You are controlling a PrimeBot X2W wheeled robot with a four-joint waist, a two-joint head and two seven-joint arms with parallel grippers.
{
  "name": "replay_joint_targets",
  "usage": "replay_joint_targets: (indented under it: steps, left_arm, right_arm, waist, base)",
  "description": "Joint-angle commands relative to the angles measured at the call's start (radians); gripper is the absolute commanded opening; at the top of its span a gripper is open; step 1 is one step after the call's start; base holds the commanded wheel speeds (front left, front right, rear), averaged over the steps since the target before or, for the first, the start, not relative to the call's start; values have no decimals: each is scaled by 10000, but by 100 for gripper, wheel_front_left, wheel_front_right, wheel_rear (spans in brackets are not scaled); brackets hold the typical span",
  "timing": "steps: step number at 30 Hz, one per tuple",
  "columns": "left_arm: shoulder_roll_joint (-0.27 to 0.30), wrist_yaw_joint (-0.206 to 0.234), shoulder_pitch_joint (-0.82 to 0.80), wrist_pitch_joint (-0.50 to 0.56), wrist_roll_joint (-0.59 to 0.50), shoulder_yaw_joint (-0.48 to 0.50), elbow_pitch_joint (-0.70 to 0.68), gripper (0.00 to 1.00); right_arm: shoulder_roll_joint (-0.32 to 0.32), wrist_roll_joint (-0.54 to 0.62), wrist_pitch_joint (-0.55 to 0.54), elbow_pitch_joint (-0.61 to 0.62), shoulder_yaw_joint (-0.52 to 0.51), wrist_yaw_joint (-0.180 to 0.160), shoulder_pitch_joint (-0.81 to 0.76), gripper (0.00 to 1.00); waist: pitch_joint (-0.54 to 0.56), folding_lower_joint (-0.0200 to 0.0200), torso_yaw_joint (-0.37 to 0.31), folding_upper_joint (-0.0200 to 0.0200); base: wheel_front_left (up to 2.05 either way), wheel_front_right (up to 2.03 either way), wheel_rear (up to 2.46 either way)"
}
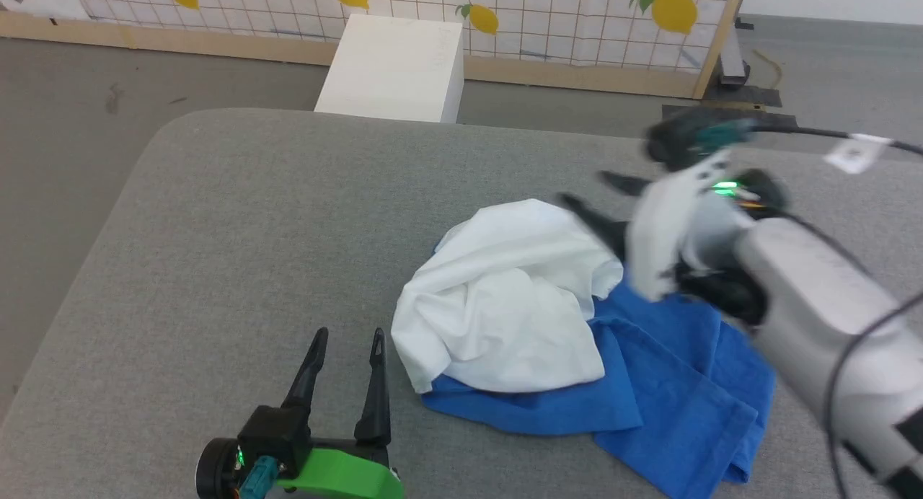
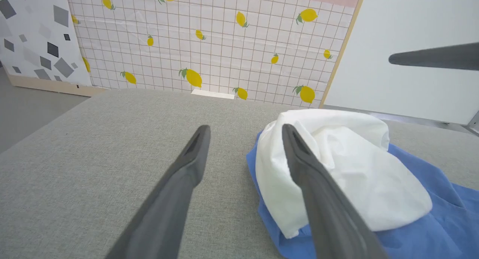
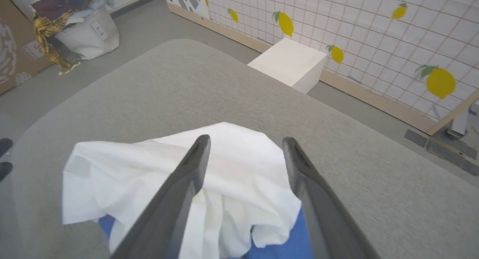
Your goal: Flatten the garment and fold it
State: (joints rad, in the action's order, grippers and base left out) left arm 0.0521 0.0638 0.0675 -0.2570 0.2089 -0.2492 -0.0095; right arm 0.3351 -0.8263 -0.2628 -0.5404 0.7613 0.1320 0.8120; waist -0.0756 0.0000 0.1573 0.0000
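Observation:
The garment (image 1: 505, 297) lies crumpled on the grey table (image 1: 216, 232), right of centre, its white body bunched on top of the blue cloth (image 1: 670, 391). My left gripper (image 1: 350, 337) hovers open near the front edge, just left of the heap and apart from it. In the left wrist view its fingers (image 2: 245, 128) stand wide, with the garment (image 2: 355, 169) to their right. My right gripper (image 1: 591, 192) hovers blurred over the heap's far right side, open. In the right wrist view its fingers (image 3: 246, 139) are spread above the white cloth (image 3: 112, 169), holding nothing.
A white box (image 1: 393, 66) stands on the floor behind the table, in front of a lemon-patterned screen (image 1: 505, 9). A bag of clothes (image 3: 75, 27) sits on the floor beyond the table's left side. Bare grey tabletop stretches left of the heap and behind it.

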Motion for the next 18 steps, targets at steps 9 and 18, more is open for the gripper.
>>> replay_joint_targets:
  steps: [9,18]
  left_arm:
    - [-18,-70,21,-47,-202,14,-132,100]
    - [-18,-180,-353,-47,-389,-263,-106,100]
  right_arm:
    - [1458,1087,-1556,-878,-1175,-13,-1855,100]
    - [1218,2129,-1456,-1481,-1854,-13,-2438,100]
  waist:
    - [-330,0,-18,0]
    - [-743,0,409,0]
  base:
    - [0,0,0]
    - [0,0,0]
